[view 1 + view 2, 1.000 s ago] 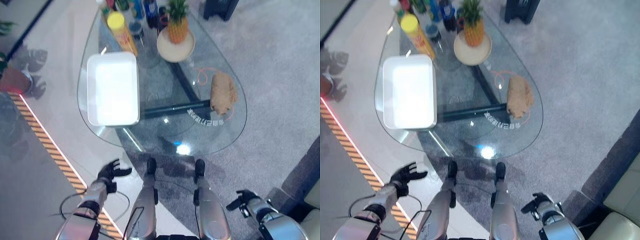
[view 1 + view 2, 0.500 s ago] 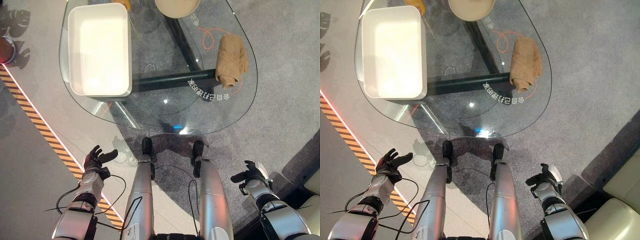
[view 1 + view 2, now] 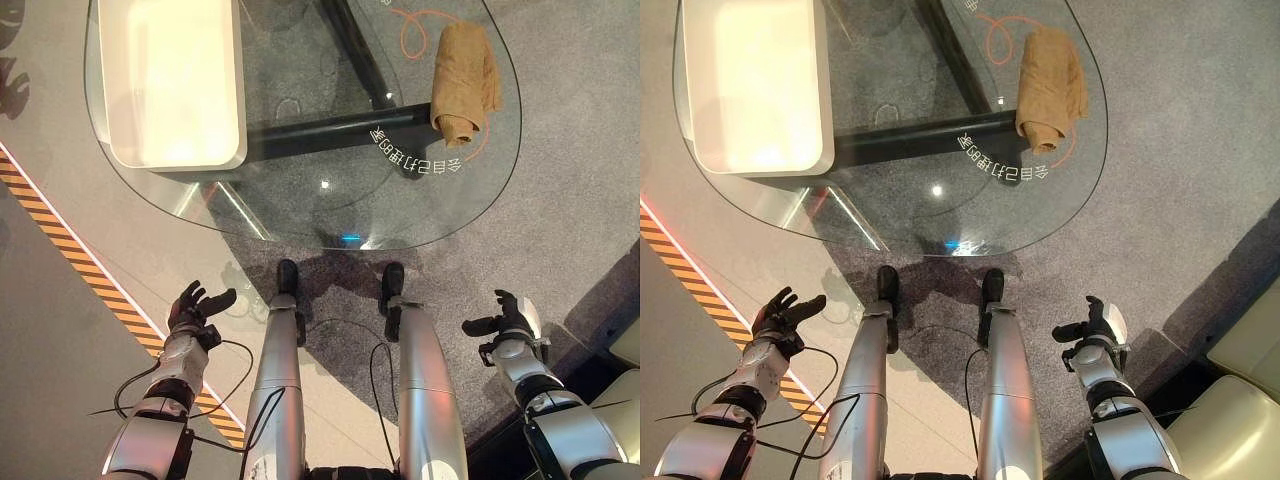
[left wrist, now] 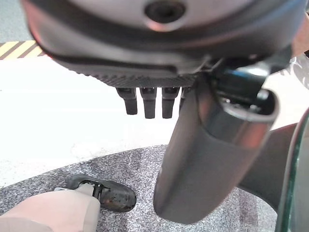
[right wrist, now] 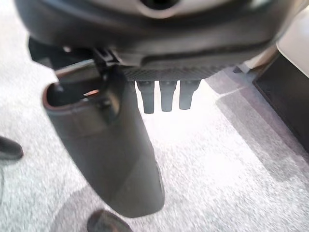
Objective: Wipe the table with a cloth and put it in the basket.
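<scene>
Tan cloth (image 3: 464, 80), one, beside one white basket (image 3: 170, 80) on glass table (image 3: 300, 200).

The table top (image 3: 300, 200) is seen as clear, glossy glass with bright specular spots, carried on a dark, smooth-looking frame bar (image 3: 330, 135). The tan cloth (image 3: 464, 80) is noted as soft, matt, crumpled fabric, while the white basket (image 3: 170, 80) appears as smooth, faintly glossy plastic. The floor is recorded as grey, rough-piled carpet (image 3: 570, 200) beside a smooth, pale hard surface (image 3: 60, 320); the left hand (image 3: 192, 308) and right hand (image 3: 508, 320) are seen in dark matt plastic, the right hand's outer side bearing a smooth white cover.
</scene>
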Motion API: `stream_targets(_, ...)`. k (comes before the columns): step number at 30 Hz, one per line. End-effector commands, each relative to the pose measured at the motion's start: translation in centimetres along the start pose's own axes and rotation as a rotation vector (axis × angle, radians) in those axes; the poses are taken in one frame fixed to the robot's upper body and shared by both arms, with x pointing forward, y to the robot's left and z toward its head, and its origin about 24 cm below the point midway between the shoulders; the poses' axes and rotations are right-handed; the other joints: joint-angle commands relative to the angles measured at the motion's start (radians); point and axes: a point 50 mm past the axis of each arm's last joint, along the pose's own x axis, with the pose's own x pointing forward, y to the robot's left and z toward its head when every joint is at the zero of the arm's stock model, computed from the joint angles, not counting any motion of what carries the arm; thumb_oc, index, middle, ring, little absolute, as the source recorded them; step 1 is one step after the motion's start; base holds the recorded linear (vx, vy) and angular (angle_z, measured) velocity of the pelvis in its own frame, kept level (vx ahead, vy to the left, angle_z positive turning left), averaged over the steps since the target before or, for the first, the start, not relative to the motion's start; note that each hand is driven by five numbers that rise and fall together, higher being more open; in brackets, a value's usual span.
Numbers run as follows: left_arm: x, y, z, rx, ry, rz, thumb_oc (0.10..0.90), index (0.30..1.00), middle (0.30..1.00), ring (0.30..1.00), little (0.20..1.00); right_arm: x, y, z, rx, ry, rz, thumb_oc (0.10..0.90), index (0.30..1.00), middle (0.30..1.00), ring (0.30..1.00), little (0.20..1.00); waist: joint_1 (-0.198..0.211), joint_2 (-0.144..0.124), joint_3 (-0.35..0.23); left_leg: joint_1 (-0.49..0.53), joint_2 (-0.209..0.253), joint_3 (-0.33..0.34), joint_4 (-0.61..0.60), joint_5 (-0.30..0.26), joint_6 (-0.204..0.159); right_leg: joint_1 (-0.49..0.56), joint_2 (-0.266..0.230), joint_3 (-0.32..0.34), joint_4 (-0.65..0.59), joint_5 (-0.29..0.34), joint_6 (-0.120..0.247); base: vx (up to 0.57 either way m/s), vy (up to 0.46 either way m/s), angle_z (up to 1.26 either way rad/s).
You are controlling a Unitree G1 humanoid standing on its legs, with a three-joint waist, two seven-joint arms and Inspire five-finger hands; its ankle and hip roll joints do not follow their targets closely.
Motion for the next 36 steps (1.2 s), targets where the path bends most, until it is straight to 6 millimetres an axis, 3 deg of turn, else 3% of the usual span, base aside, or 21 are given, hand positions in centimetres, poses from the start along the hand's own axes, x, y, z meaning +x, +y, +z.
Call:
stream_targets(1,-0.2,5.1,0.7,-0.034,-0.028,0.131,0.800,0.900,0.900,0.900,0.900,0.5,-4.6,-2.4,0.101,0.050,-0.189,0.800,0.900,0.900,0.900,0.900,0.000,-0.013,-0.019,-0.010,-0.093,0.062,0.061,-0.052,0.090,0.047,0.059,-0.021,-0.056,0.030,-0.033,0.00,0.000,0.00)
stream_targets(2,-0.2,5.1,0.7,-0.033,-0.027,0.131,0.800,0.900,0.900,0.900,0.900,0.6,-4.8,-2.2,0.114,0.048,-0.193,0.800,0.900,0.900,0.900,0.900,0.000,-0.013,-0.019,-0.008,-0.093,0.062,0.060,-0.053,0.090,0.050,0.059,-0.021,-0.058,0.030,-0.033,0.00,0.000,0.00)
stream_targets(7,-0.1,4.9,0.7,-0.032,-0.019,0.119,0.800,0.900,0.900,0.900,0.900,1.5,-8.1,2.1,0.608,-0.069,-0.293,0.800,0.900,0.900,0.900,0.900,0.004,-0.016,-0.019,0.006,-0.100,0.062,0.054,-0.062,0.085,0.067,0.062,-0.024,-0.078,0.031,-0.030,0.00,0.000,0.00)
stream_targets(10,0.0,4.5,0.7,-0.030,-0.020,0.110,0.800,0.900,0.900,0.900,0.900,1.5,-9.6,4.5,0.743,-0.160,-0.342,0.800,0.900,0.900,0.900,0.900,0.006,-0.017,-0.019,0.011,-0.103,0.062,0.048,-0.065,0.085,0.069,0.062,-0.028,-0.085,0.033,-0.029,0.00,0.000,0.00)
stream_targets(13,0.1,4.2,0.8,-0.026,-0.014,0.102,0.800,0.900,0.900,0.900,0.900,1.4,-12.9,8.7,0.855,-0.292,-0.436,0.800,0.900,0.900,0.900,0.900,0.012,-0.009,-0.019,0.013,-0.105,0.063,0.036,-0.061,0.084,0.069,0.058,-0.034,-0.094,0.034,-0.029,0.00,0.000,0.00)
stream_targets(16,0.1,4.2,0.8,-0.029,-0.011,0.102,0.800,0.900,0.900,0.900,0.900,1.0,-14.0,10.5,0.889,-0.349,-0.473,0.800,0.900,0.900,0.900,0.900,0.013,-0.007,-0.019,0.016,-0.105,0.062,0.030,-0.059,0.085,0.070,0.059,-0.035,-0.098,0.035,-0.030,0.00,0.000,0.00)
stream_targets(17,0.0,4.2,0.6,-0.030,-0.008,0.103,0.800,0.900,0.900,0.900,0.900,0.3,-15.0,12.9,0.929,-0.436,-0.521,0.800,0.900,0.900,0.900,0.900,0.013,-0.004,-0.019,0.020,-0.106,0.061,0.017,-0.055,0.084,0.071,0.062,-0.035,-0.106,0.036,-0.029,0.00,0.000,0.00)
stream_targets(18,0.0,4.2,0.6,-0.033,-0.008,0.103,0.800,0.900,0.900,0.900,0.900,0.0,-15.3,13.6,0.940,-0.474,-0.537,0.800,0.900,0.900,0.900,0.900,0.013,-0.004,-0.019,0.021,-0.106,0.061,0.012,-0.054,0.084,0.071,0.063,-0.035,-0.109,0.036,-0.030,-0.04,0.054,0.00)
stream_targets(19,0.0,4.0,0.7,-0.043,-0.011,0.102,0.800,0.900,0.900,0.900,0.900,-1.2,-15.7,16.0,0.970,-0.562,-0.555,0.800,0.900,0.900,0.900,0.900,0.013,-0.001,-0.019,0.021,-0.106,0.061,0.001,-0.050,0.084,0.069,0.064,-0.035,-0.114,0.036,-0.029,-0.04,0.045,-0.03)
stream_targets(27,0.3,3.0,1.4,-0.074,-0.027,0.087,0.800,0.900,0.900,0.900,0.900,-6.6,-15.4,24.6,0.931,-0.932,-0.463,0.800,0.900,0.900,0.900,0.900,0.009,0.006,-0.019,0.035,-0.106,0.060,-0.049,-0.036,0.081,0.075,0.068,-0.033,-0.153,0.029,-0.029,-0.02,0.023,-0.01)
stream_targets(30,0.3,2.8,1.6,-0.082,-0.032,0.077,0.800,0.900,0.900,0.900,0.900,-8.3,-14.5,26.8,0.878,-1.015,-0.390,0.800,0.900,0.900,0.900,0.900,0.009,0.009,-0.019,0.039,-0.106,0.061,-0.063,-0.033,0.080,0.078,0.069,-0.034,-0.166,0.026,-0.032,-0.01,0.004,0.00)
stream_targets(36,0.2,2.4,1.1,-0.082,-0.027,0.061,0.800,0.900,0.900,0.900,0.900,-9.9,-12.9,28.9,0.764,-1.073,-0.337,0.800,0.900,0.900,0.900,0.900,0.014,0.017,-0.019,0.051,-0.105,0.069,-0.079,-0.030,0.081,0.088,0.068,-0.035,-0.183,0.021,-0.038,0.00,0.000,0.00)
